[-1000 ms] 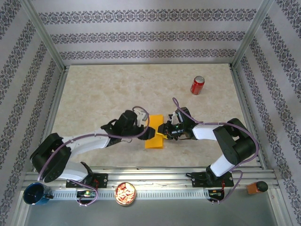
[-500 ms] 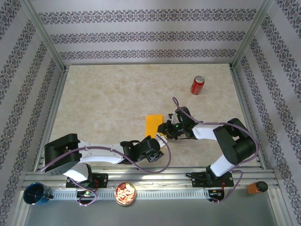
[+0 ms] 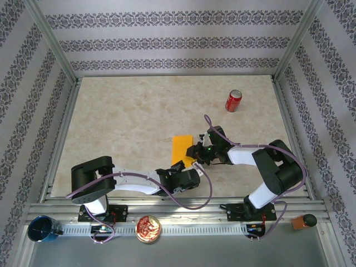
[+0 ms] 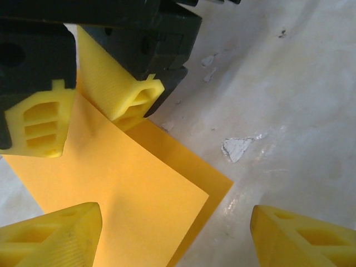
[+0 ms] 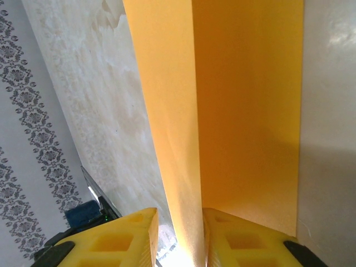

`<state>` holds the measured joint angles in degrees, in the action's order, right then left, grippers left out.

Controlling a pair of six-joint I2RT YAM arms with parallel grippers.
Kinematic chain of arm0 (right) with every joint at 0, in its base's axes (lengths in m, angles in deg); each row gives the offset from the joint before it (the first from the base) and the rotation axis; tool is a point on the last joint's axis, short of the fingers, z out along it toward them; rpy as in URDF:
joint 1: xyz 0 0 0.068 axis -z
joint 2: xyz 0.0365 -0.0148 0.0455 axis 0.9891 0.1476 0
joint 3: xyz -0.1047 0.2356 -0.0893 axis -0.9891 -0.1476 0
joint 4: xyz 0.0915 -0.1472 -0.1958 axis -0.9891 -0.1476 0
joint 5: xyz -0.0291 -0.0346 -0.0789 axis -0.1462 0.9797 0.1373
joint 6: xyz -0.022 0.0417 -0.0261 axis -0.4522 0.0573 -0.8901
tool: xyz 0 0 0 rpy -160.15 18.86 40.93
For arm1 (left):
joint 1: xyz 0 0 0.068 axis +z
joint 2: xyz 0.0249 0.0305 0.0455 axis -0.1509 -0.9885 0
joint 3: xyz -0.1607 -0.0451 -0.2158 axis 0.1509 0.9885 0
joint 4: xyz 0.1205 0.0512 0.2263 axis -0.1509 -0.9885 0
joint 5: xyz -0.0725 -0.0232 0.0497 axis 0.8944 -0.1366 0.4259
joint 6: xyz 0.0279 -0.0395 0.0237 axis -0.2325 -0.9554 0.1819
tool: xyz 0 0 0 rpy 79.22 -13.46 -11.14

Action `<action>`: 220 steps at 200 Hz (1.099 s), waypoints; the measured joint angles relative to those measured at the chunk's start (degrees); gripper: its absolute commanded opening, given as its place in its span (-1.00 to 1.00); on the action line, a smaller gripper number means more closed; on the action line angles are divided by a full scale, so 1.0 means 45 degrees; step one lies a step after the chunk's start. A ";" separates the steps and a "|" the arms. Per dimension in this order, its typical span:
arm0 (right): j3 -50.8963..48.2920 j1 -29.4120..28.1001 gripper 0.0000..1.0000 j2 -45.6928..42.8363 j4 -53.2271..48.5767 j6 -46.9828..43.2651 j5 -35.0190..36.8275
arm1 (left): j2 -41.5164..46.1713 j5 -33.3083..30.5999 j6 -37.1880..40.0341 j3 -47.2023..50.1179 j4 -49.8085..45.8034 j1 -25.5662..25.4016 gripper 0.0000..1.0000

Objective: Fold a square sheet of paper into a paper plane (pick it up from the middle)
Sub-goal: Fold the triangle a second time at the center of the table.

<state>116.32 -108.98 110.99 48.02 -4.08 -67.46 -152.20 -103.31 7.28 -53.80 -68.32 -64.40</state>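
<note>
**Operator:** Where is the square sheet of paper (image 3: 181, 148) relative to the fingers?

**Spotter:** It lies on the tabletop (image 3: 122, 122) at mid-width, doubled into a narrow strip. Its long axis runs from the far side toward the arm bases. Your right fingers (image 5: 245, 239) stand part open astride a raised ridge along its right long edge. From the right wrist view that ridge runs straight away from them. Your left fingers (image 4: 55, 233) stand wide apart with nothing in them. They sit at the strip's near end, pointing at a slant to the long axis.

**Operator:** So which arm is nearer the free part?

**Spotter:** The left arm (image 3: 133, 182). The near corner lies between its 2 fingers, where the top layer sits a little short of the bottom one. I judge the next move turns on that slanted line-up, because you meet the near corner at an angle, not the near edge squarely.

**Operator:** What differs from 1 second ago?

**Spotter:** The left arm was over the strip's left side then, and the paper's near end hung skewed. Now that arm reaches in low from the near edge, and its fingers are wider apart. The strip lies flatter and straighter (the right arm (image 3: 245, 154) looks unmoved, with the same finger gap).
</note>
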 measured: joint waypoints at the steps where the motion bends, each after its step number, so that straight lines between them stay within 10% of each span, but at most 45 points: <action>1: 0.0000 0.0000 -0.44 0.0000 0.0000 0.0000 0.0000 | -0.0010 -0.0015 0.0005 -0.0010 -0.0005 0.0000 0.39; 220: 0.0233 0.0000 -0.42 0.0000 -0.0408 -0.0005 0.0015 | -0.0117 -0.1180 0.0228 -0.0641 -0.0835 -0.0015 -0.38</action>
<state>117.37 -108.98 110.99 46.18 -4.10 -67.39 -152.72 -108.62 8.31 -56.69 -72.08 -64.46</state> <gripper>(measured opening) 0.284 0.309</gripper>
